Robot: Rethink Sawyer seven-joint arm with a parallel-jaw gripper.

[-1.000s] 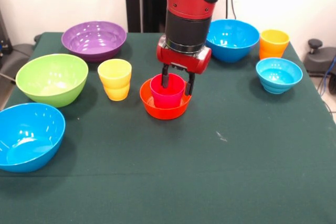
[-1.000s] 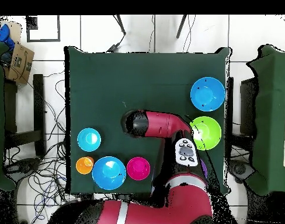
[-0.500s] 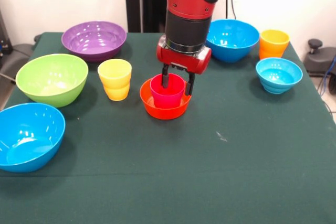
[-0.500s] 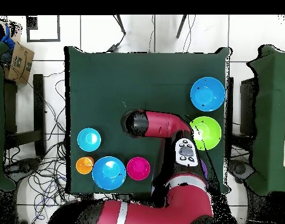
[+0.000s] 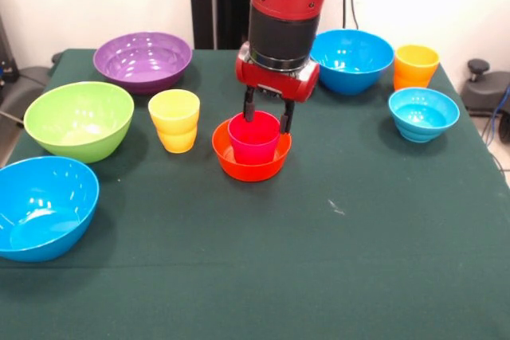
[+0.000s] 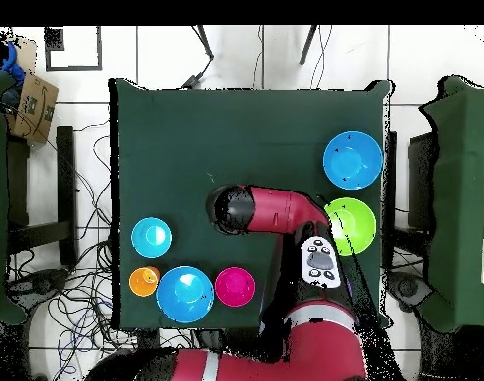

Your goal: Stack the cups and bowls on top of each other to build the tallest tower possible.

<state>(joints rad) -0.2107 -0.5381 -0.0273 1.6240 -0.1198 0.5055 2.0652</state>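
Observation:
A red-pink cup (image 5: 254,139) stands upright inside the medium orange bowl (image 5: 250,166) at the table's middle; these two make up the tower. My gripper (image 5: 266,121) hangs just above the cup's rim, open and holding nothing, with its fingers (image 5: 249,109) apart and the cup resting free in the bowl. To the left of the bowl stands the yellow cup (image 5: 175,120). The orange cup (image 5: 415,66) is at the far right. In the overhead view my arm (image 6: 271,210) hides the tower and the yellow cup.
Loose bowls ring the table: purple (image 5: 143,60), lime green (image 5: 78,119), a blue one (image 5: 41,206) at the front left, another blue one (image 5: 352,60) behind the arm, and a small light blue one (image 5: 423,113). A small red bowl (image 6: 234,286) shows only from overhead.
My gripper has lifted a little off the red-pink cup, which stayed in the orange bowl. Nothing else moved.

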